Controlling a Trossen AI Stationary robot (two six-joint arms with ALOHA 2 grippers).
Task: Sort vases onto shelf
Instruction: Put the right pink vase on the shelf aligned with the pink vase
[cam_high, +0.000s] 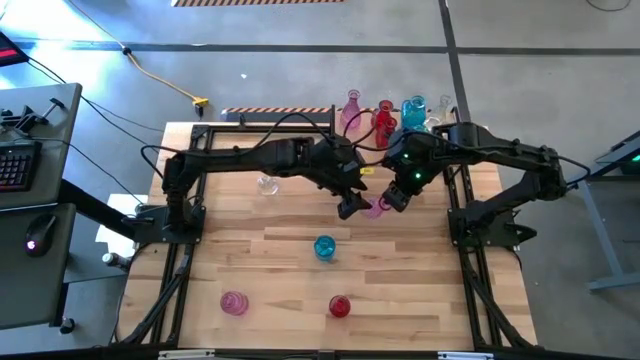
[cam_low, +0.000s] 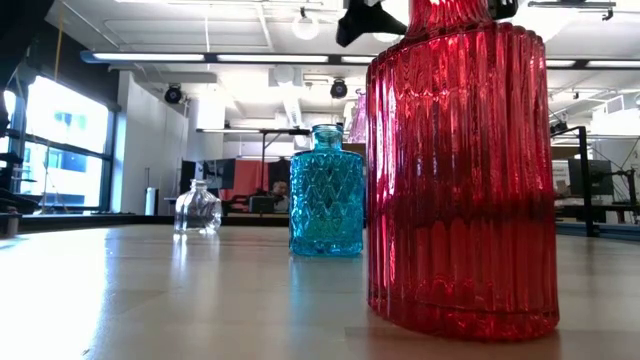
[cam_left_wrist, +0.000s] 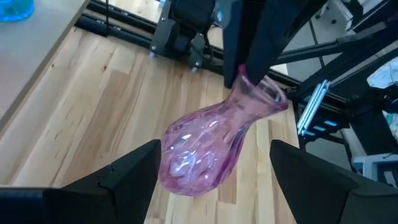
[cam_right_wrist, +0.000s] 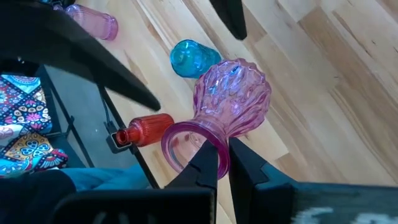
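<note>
Midair, pink vase tilted — rim pinched in right end effector.

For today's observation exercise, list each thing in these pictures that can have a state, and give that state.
pink vase: tilted, lifted, rim pinched by the right gripper.
right gripper: shut on the rim.
left gripper: open, fingers either side of the pink vase's body, not touching.
blue vase: upright, mid-table.
red vase: upright, near edge.
clear vase: upright on the table.

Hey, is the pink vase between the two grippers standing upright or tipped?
Tipped. The pink vase hangs slanted above the tabletop, its rim pinched by the shut right gripper, while the left gripper stands open around its belly.
</note>
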